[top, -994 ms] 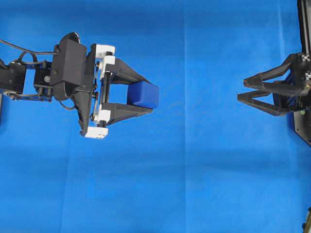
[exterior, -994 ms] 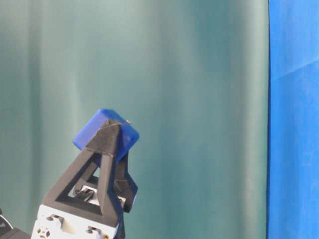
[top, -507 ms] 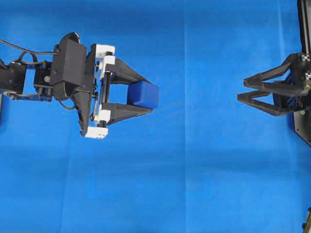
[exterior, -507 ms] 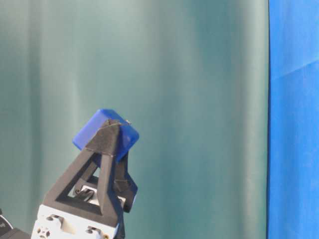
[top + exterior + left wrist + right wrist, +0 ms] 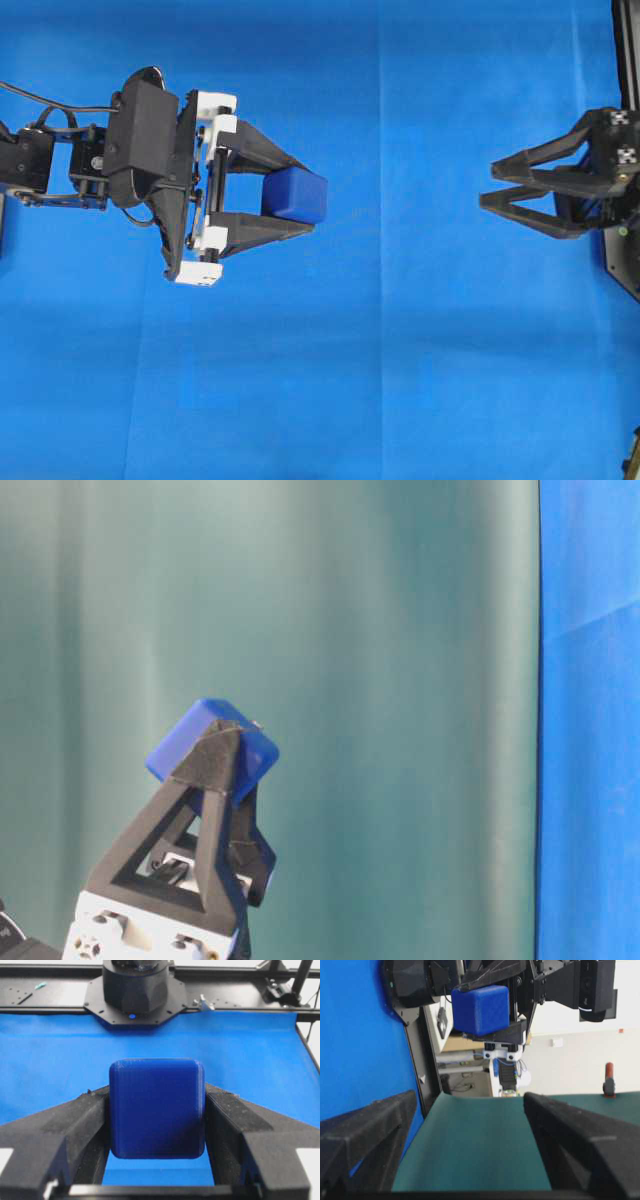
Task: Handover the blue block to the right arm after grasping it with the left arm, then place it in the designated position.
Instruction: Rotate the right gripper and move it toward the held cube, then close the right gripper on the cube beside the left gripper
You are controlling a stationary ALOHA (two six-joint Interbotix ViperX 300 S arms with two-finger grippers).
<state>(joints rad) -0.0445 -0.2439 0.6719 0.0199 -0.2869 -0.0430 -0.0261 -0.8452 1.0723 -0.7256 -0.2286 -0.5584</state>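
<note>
1. The left end effector (image 5: pixel 300 198) is sitting at about nine o'clock in the overhead view, pointing toward three o'clock, and it is clamping the blue block (image 5: pixel 297 194) between its two black fingers.
2. The left wrist view is showing the blue block (image 5: pixel 157 1108) pinched on two opposite faces, with its front face and outer end standing proud of the fingertips; in the table-level view it is being held tilted, well above the blue cloth (image 5: pixel 400 350) covering the tabletop.
3. The right end effector (image 5: pixel 487 187) is waiting near three o'clock, well apart from the block, its jaws spread wide and nothing between them.
4. Its wrist view is framing the block (image 5: pixel 481 1008) toward twelve o'clock, above the gap between its own fingers (image 5: pixel 580 1140), so in my judgement it is not yet lined up.
5. To do the handover well, the right arm should probably be coming in toward nine o'clock with its jaws centred on the block's exposed end.
6. It should likely be closing on the two faces the left fingers are not covering, so the two pairs of fingers are not colliding.
7. The left grip is best released only once the right one is holding firmly, since the block is hanging in the air.
8. No readable brand, label or writing is showing; only small black-and-white patterned squares (image 5: pixel 620 118) on the right arm are visible.
</note>
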